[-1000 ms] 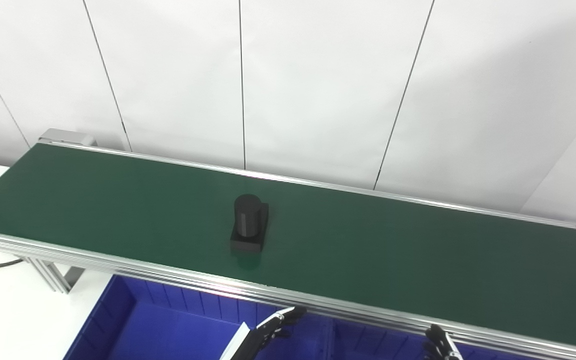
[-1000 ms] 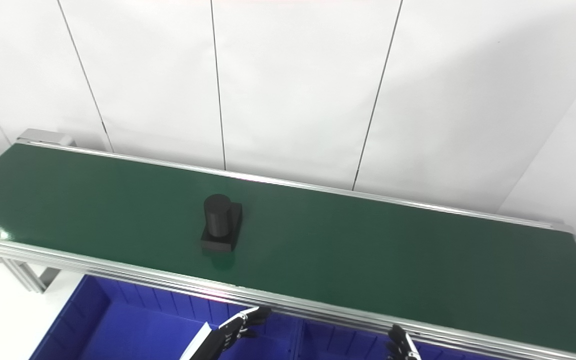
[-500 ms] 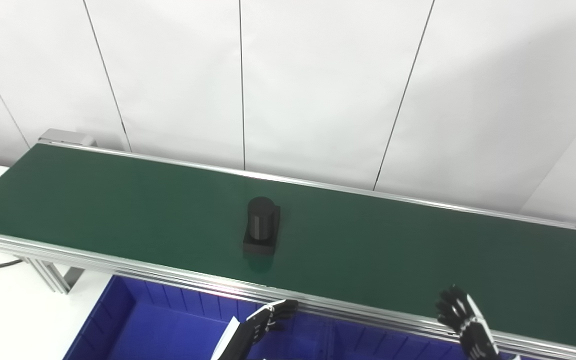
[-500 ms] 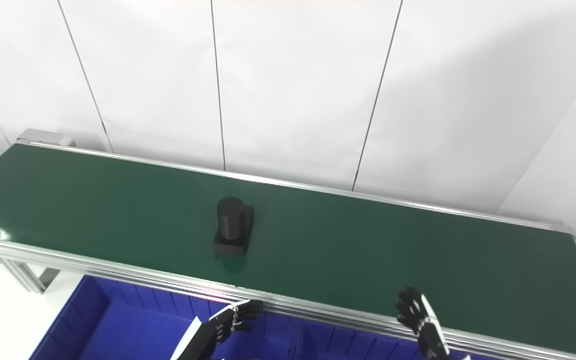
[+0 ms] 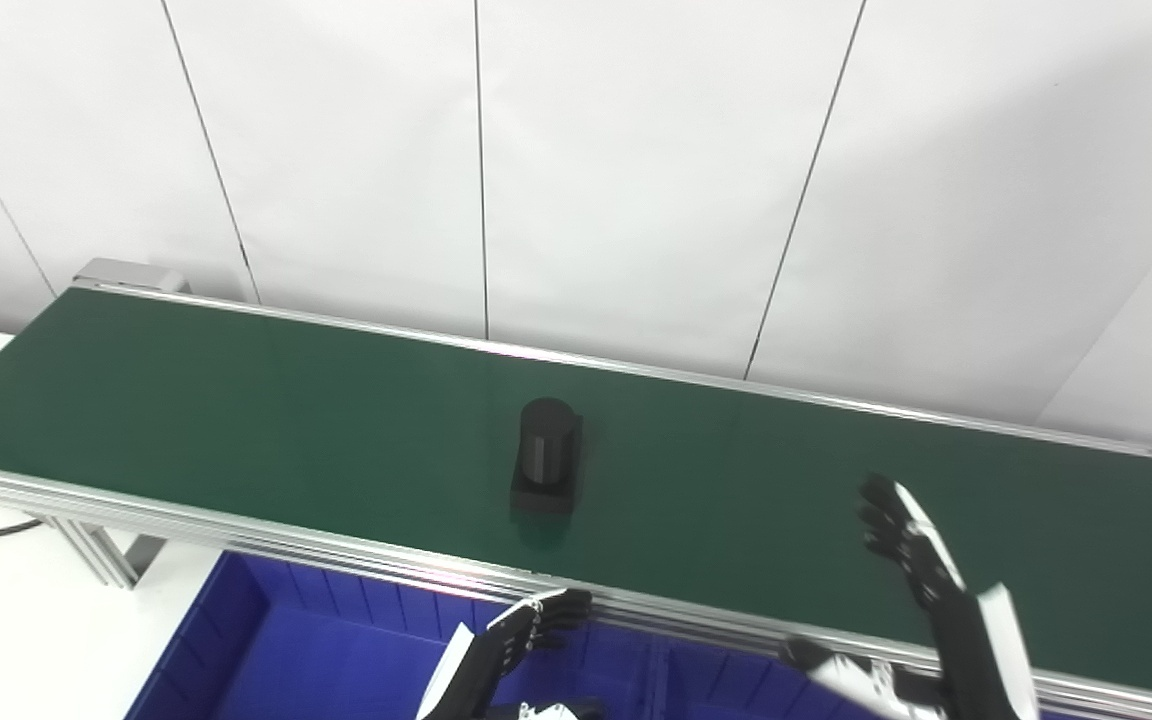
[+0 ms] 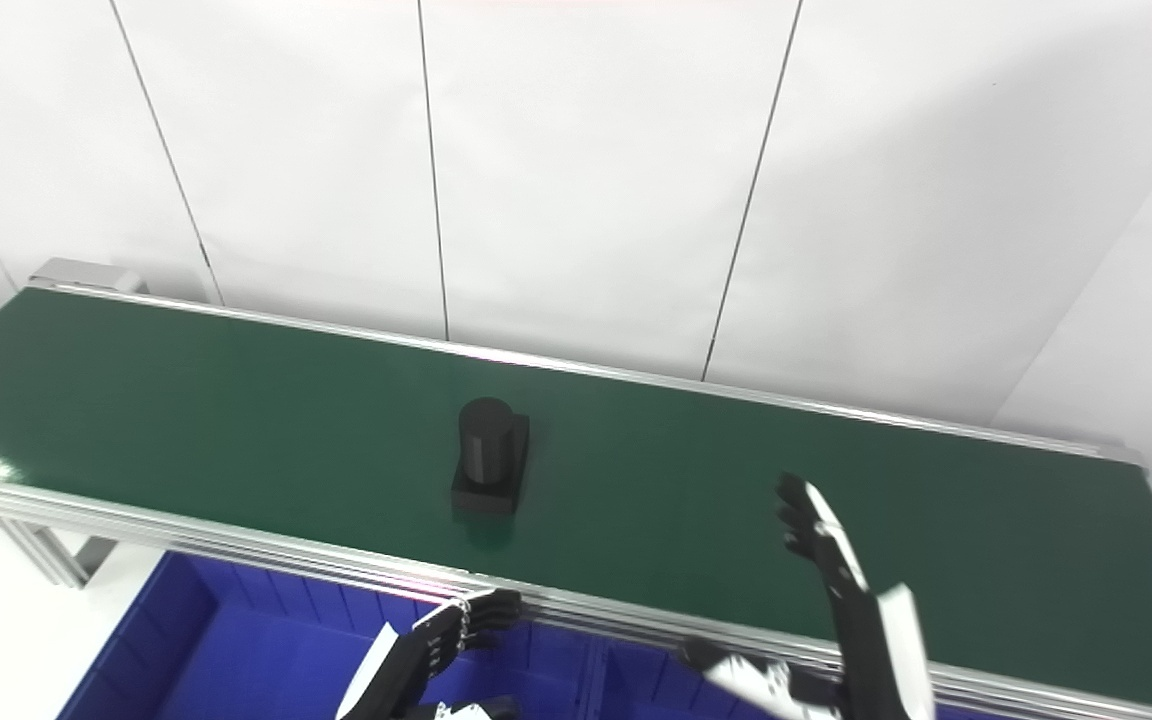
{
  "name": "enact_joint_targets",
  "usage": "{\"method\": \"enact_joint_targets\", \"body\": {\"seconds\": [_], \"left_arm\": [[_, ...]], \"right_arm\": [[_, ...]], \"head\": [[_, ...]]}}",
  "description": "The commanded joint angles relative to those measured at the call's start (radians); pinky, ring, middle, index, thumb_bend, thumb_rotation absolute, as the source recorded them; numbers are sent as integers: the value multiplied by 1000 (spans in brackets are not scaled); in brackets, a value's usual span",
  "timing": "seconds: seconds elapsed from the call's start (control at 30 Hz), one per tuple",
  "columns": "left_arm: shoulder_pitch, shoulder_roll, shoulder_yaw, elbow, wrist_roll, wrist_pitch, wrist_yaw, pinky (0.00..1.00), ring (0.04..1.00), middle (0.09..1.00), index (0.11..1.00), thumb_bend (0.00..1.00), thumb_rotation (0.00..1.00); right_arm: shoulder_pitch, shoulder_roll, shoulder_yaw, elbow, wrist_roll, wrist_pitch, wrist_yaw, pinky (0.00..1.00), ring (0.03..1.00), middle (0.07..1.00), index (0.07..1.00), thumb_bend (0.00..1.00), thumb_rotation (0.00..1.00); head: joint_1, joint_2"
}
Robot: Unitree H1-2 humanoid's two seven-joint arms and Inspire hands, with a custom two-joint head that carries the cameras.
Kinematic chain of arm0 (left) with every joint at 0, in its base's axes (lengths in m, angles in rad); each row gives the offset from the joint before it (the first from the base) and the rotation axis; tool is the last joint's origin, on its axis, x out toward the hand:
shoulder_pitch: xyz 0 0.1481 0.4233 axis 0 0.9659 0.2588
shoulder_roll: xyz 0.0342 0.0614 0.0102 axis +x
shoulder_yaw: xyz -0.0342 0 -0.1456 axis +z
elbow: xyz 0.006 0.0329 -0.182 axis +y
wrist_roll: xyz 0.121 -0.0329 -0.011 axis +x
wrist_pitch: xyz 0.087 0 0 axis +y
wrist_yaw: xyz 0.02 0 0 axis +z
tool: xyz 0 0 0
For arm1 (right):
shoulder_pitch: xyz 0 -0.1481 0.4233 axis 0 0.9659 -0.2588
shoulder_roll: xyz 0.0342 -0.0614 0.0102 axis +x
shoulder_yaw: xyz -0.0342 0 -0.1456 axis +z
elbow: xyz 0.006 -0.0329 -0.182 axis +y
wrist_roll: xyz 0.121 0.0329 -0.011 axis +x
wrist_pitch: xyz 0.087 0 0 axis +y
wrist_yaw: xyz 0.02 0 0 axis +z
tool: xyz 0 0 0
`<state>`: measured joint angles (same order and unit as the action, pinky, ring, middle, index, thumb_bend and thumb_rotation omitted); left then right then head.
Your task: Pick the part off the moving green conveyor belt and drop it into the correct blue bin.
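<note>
The part (image 5: 545, 456) stands mid-frame on the belt (image 5: 236, 400), while the right hand (image 5: 911, 560) at lower right and left hand (image 5: 526, 635) at bottom centre hold nothing, fingers spread.

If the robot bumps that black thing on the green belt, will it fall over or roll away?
The black part probably won't roll while standing: its round post sits on a flat, square-edged base. That base looks wide enough to resist a soft bump, though a push near the top might tip it. It looks rigid, so the open right hand should find it firm.
</note>
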<state>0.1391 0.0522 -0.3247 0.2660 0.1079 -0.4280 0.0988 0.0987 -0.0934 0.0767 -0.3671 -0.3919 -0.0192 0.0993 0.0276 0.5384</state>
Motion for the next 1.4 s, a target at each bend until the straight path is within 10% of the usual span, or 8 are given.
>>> {"method": "enact_joint_targets", "body": {"seconds": [0.0, 0.43, 0.97, 1.37], "left_arm": [[-23, -8, -8, -26, -15, -42, 3, 712, 766, 766, 753, 835, 523], [-15, -10, -33, -52, -4, -42, 36, 746, 769, 756, 735, 870, 593], [55, -3, -18, -128, -43, -42, 24, 736, 788, 778, 763, 800, 616], [84, 7, -23, -158, -35, -42, 19, 716, 770, 764, 763, 786, 642]], "right_arm": [[-58, -11, 9, -49, -30, 82, 33, 833, 900, 934, 940, 887, 559], [-330, -22, 94, 87, -121, 338, 127, 740, 878, 945, 939, 895, 523], [-552, 73, 221, 409, -190, 405, 92, 700, 877, 959, 950, 939, 529], [-644, 109, 247, 710, -180, 330, -38, 778, 905, 958, 959, 972, 497]], "head": [[-2, 5], [-18, 42], [-115, 53], [-149, 70]]}}
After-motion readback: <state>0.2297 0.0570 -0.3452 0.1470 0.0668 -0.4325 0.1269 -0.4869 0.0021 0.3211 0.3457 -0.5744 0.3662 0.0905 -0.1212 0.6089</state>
